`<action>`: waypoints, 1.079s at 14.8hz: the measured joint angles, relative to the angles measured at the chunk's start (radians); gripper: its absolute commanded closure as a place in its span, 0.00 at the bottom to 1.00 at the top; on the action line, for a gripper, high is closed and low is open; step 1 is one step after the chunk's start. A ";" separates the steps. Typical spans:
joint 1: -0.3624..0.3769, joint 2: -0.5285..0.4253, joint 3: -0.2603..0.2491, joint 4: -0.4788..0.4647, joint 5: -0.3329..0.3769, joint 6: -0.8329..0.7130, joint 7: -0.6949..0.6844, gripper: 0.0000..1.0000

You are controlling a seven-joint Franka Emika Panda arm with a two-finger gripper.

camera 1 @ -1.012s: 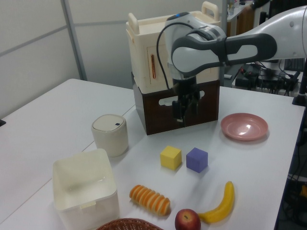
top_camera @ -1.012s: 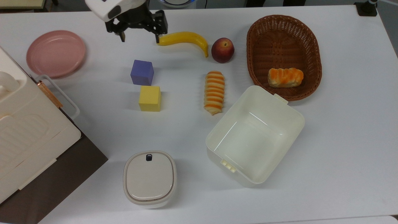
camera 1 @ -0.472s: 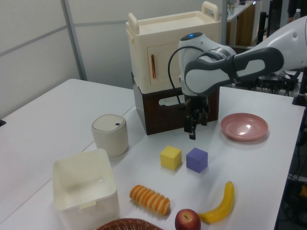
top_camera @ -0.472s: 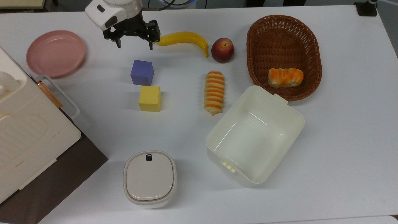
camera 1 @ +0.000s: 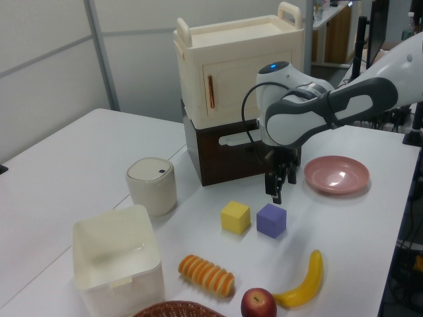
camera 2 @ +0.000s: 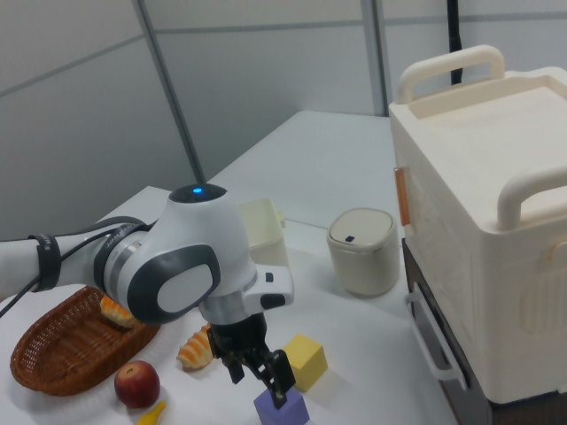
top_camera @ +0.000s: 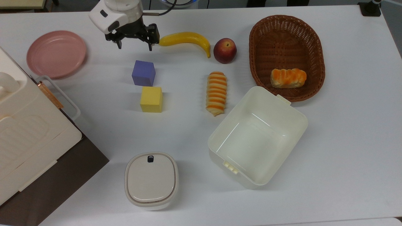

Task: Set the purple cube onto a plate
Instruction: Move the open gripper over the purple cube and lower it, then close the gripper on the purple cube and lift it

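Note:
The purple cube [top_camera: 143,73] sits on the white table, touching nothing, with a yellow cube [top_camera: 151,99] just beside it. The empty pink plate [top_camera: 56,54] lies at the top view's left, near the table's far edge. My gripper [top_camera: 134,47] is open and empty, fingers pointing down. It hangs in the air between the plate and the banana, a short way from the cube. In the left view the gripper [camera 1: 275,195] hovers just above and behind the purple cube [camera 1: 271,220], with the plate [camera 1: 336,174] to its right. In the right view the gripper [camera 2: 260,388] is right over the purple cube [camera 2: 282,413].
A banana [top_camera: 186,39] and an apple [top_camera: 225,50] lie to the gripper's right in the top view. Further right a wicker basket [top_camera: 285,28] holds a bread. A striped bread [top_camera: 216,93], an open white tub [top_camera: 257,135], a lidded canister [top_camera: 151,180] and a cream cabinet [top_camera: 28,138] stand around.
The gripper has come down and drawn nearer to the purple cube, staying open. In the left view it moved right, toward the plate side. No object has moved.

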 measured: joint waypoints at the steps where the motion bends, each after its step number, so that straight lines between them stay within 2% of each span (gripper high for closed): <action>1: 0.000 0.003 0.000 -0.007 0.000 0.006 0.002 0.00; 7: 0.006 0.081 0.004 -0.018 0.000 0.058 0.006 0.00; 11: 0.008 0.156 0.009 -0.015 0.000 0.162 0.012 0.00; 12: 0.009 0.174 0.010 -0.014 0.000 0.183 0.026 0.19; 13: 0.011 0.183 0.011 -0.011 0.000 0.189 0.033 0.57; 14: 0.014 0.191 0.011 -0.004 0.000 0.193 0.045 0.73; 15: 0.016 0.194 0.011 0.000 0.000 0.193 0.047 0.81; 16: 0.017 0.195 0.011 0.008 0.001 0.193 0.047 0.81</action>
